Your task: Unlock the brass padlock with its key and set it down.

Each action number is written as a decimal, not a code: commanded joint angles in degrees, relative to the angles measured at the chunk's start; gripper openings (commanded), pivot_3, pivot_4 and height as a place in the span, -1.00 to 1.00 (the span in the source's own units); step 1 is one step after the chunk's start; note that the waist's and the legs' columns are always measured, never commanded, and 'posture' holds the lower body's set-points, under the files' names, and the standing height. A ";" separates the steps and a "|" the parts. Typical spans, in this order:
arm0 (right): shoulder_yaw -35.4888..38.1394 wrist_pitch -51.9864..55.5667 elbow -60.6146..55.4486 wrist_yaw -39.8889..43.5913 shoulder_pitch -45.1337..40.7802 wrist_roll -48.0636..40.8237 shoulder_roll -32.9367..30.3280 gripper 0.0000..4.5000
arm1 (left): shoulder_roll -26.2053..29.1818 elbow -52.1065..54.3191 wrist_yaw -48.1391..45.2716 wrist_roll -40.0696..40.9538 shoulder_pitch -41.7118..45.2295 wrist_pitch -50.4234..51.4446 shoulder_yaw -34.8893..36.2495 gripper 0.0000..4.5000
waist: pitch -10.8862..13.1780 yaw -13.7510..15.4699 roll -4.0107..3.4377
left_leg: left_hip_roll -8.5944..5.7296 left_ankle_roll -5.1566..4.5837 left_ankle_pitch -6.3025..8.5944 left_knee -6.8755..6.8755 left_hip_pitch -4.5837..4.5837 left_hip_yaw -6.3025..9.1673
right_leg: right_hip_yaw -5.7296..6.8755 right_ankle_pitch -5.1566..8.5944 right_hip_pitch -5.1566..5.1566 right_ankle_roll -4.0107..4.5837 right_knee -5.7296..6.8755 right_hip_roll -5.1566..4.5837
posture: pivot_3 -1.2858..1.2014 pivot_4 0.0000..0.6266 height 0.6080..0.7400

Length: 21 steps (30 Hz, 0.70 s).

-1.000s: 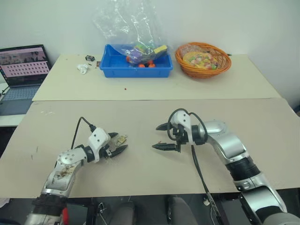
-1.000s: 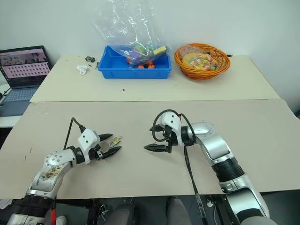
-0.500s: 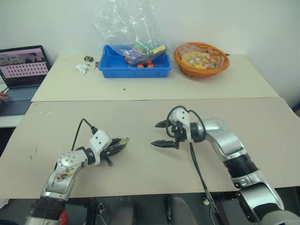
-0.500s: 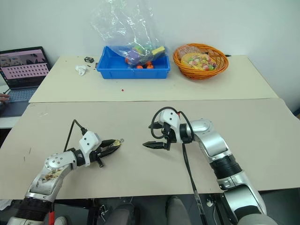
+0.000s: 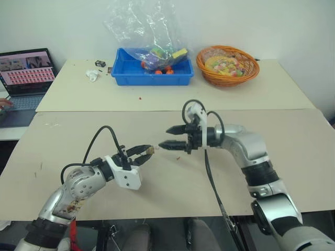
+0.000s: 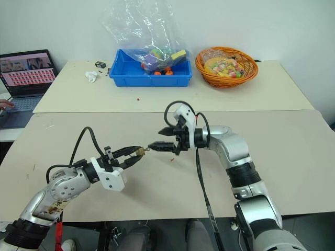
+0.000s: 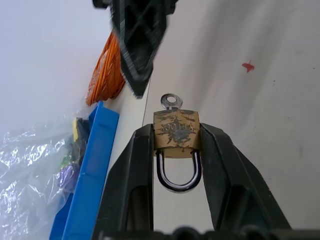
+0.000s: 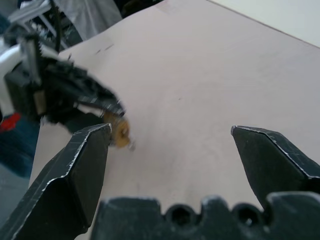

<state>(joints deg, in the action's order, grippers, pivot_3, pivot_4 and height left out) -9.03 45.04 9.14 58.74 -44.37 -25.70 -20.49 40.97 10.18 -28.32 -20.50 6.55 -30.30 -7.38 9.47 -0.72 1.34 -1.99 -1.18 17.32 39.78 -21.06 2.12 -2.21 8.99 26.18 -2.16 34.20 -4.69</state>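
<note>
Two robot arms are meeting above a beige table (image 5: 293,157). The L gripper (image 7: 176,142) is pinching the brass padlock (image 7: 176,130) by its sides between two black fingers (image 7: 131,170), jaws narrowed onto the body, and is holding it in the air well above the table surface. The silvery shackle is looping back toward the wrist; the key (image 7: 170,101) is sitting in the keyhole w/ its round bow poking out the far end. The R gripper (image 5: 170,137) is hovering just beside the padlock, tips facing it, jaws spread wide w/ nothing between them. Well beyond the padlock, at the table's back, are sitting a blue bin (image 5: 152,73), an orange basket (image 5: 228,65) and a laptop (image 5: 23,78).
</note>
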 commanded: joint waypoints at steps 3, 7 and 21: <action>-0.60 -0.67 1.61 4.52 -1.08 -0.34 -2.13 1.00 | 0.50 -0.50 -0.14 0.80 1.91 -3.05 0.10 -0.64 | 0.00 -0.08 0.00 | -0.03 -0.01 0.01 0.01 -0.13 -0.02 | 0.04 -0.02 0.09 -0.03 -0.03 -0.01 | 0.03 -0.52 0.92; -1.71 -0.22 1.45 7.10 -0.57 -0.89 -2.72 1.00 | 0.52 -1.14 -0.27 0.71 2.24 -3.83 0.09 -0.64 | 0.00 -0.16 0.00 | -0.04 -0.09 0.05 0.00 -0.16 -0.07 | 0.08 -0.03 0.09 -0.06 -0.05 -0.03 | 0.03 -0.52 0.92; -3.47 1.63 -0.87 6.78 0.01 -0.99 -0.84 0.33 | 0.17 -0.51 -0.59 0.42 2.35 -4.30 -0.20 -0.64 | 0.00 -0.29 0.00 | -0.03 -0.09 0.05 0.00 -0.15 -0.07 | 0.15 -0.04 0.09 -0.06 -0.03 -0.03 | 0.03 -0.52 0.92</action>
<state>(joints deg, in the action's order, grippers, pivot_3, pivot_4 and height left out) -12.83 46.33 10.87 65.55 -44.08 -25.58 -21.53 41.01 8.07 -29.04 -20.39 8.32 -33.94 -7.96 9.47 -1.01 1.34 -2.02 -1.27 17.37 39.78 -21.21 2.05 -2.06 8.96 26.27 -2.22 34.18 -4.71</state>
